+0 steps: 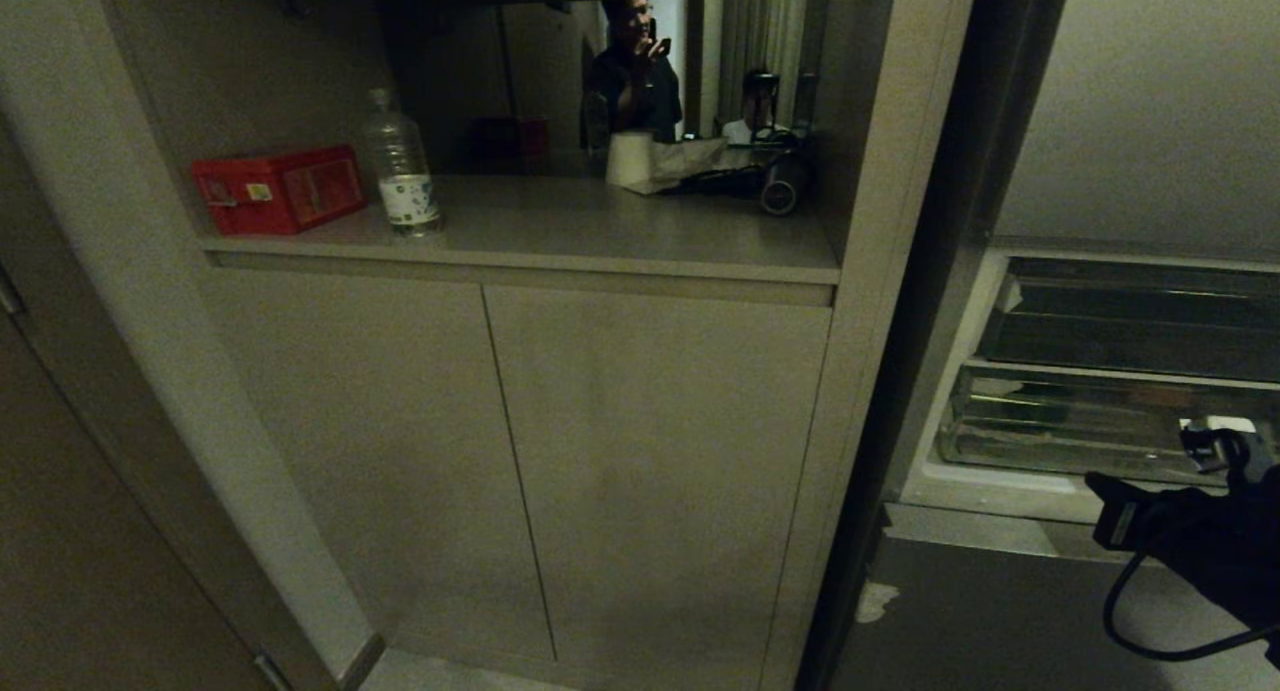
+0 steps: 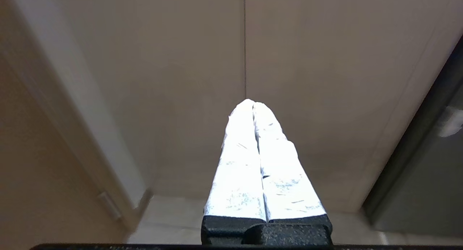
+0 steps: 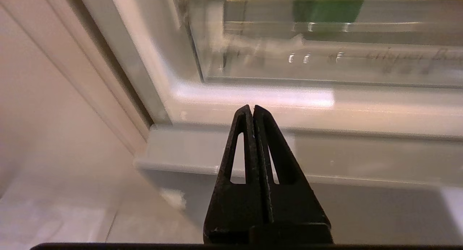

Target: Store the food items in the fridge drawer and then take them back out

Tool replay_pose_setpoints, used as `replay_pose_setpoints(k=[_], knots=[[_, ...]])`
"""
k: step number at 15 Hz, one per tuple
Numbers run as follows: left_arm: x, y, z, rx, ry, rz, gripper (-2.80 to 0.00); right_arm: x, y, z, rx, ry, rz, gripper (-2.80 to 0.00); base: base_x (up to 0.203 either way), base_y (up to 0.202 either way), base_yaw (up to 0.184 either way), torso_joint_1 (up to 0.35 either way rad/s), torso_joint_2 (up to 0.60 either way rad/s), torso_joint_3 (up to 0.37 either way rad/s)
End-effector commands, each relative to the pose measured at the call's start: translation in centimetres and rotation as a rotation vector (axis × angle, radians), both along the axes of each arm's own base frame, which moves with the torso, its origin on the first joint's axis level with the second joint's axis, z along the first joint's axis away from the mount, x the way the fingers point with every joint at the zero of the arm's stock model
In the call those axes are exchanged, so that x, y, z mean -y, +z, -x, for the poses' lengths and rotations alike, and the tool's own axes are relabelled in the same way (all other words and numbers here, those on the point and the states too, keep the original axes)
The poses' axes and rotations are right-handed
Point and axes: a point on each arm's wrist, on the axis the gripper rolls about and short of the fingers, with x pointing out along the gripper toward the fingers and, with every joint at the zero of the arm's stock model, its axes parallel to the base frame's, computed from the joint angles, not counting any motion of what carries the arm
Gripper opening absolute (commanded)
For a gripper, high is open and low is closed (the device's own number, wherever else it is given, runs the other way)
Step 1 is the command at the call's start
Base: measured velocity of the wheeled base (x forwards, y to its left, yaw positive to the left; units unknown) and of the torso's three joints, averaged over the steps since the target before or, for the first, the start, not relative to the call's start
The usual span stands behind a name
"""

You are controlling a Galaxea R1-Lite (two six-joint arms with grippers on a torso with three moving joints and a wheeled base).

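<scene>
The fridge stands open at the right. Its clear fridge drawer sits under a darker, flatter tray. In the right wrist view the drawer's transparent front is close ahead, and a green shape shows through it. My right gripper hangs just in front of the drawer's left part, above the white ledge. That same right gripper is shut with nothing between its black fingers. My left gripper is shut and empty, and it points at the beige cabinet doors.
Left of the fridge, a cabinet niche holds a red box, a water bottle and a paper roll. One person shows in the niche's mirror. Closed cabinet doors fill the middle of the head view.
</scene>
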Motion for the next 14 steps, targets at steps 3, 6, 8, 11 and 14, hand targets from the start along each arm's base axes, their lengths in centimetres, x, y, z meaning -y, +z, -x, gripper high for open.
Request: replay_pose_setpoints(k=[3, 6, 8, 11, 14], knots=[[0.0, 0.0, 0.0, -0.002, 0.0, -0.001, -2.8, 0.1, 0.1, 0.0, 0.011, 0.004, 0.004, -2.8, 0.0, 0.006, -0.17, 0.004, 0.0, 0.003], [0.0, 0.0, 0.0, 0.0, 0.0, -0.001, -2.8, 0.0, 0.1, -0.1, 0.014, 0.044, -0.002, -2.8, 0.0, 0.009, -0.208, 0.001, 0.0, 0.004], [0.0, 0.0, 0.0, -0.002, 0.0, -0.001, -2.8, -0.3, -0.2, -0.1, 0.007, 0.135, 0.029, -2.8, -0.002, 0.006, -0.142, 0.005, 0.0, 0.003], [0.0, 0.0, 0.0, -0.002, 0.0, -0.001, -2.8, -1.8, -0.3, -0.8, 0.012, 0.218, 0.046, -2.8, 0.0, 0.0, -0.02, 0.0, 0.0, 0.0], [0.0, 0.0, 0.0, -0.002, 0.0, -0.001, -2.8, -4.7, -0.5, -2.1, 0.022, 0.325, 0.046, -2.8, 0.0, 0.0, 0.0, 0.0, 0.0, 0.0]])
